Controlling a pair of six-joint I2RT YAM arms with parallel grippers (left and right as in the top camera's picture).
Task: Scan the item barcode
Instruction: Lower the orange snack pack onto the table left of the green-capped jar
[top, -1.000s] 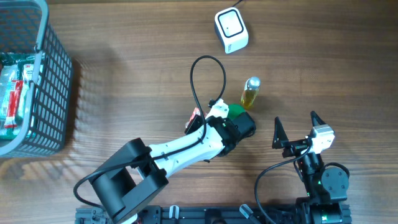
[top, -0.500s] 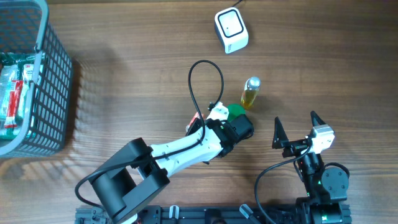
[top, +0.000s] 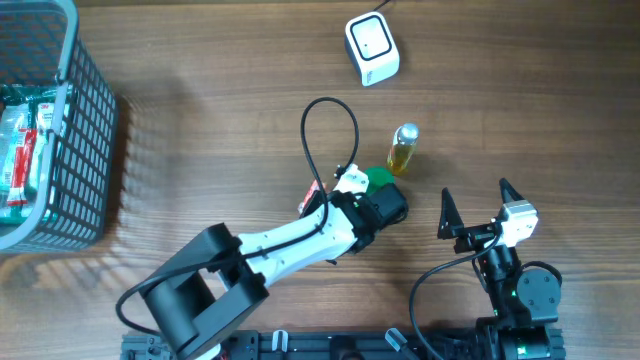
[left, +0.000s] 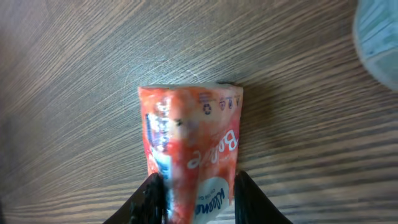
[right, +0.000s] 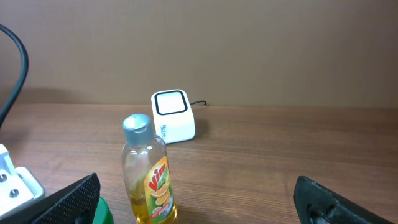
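Observation:
The item between my left gripper's jaws is a red-orange snack packet (left: 193, 137) lying flat on the wooden table; only a red sliver of the packet (top: 314, 188) shows from overhead. The left gripper (left: 198, 182) has a black finger on each side of the packet's near end, not yet holding it. The white barcode scanner (top: 371, 47) stands at the back of the table, well beyond the left arm, and the scanner (right: 173, 115) faces my right wrist camera. My right gripper (top: 475, 198) hovers at the front right, jaws wide open and empty (right: 196, 183).
A yellow Vim bottle (top: 404, 148) with a grey cap stands upright beside a green object (top: 378, 177), close to the left wrist. The bottle (right: 149, 174) is left of centre in the right wrist view. A wire basket (top: 95, 150) of packets stands at the far left.
The left wrist has drifted slightly toward the front edge. The right arm, bottle and scanner have not moved.

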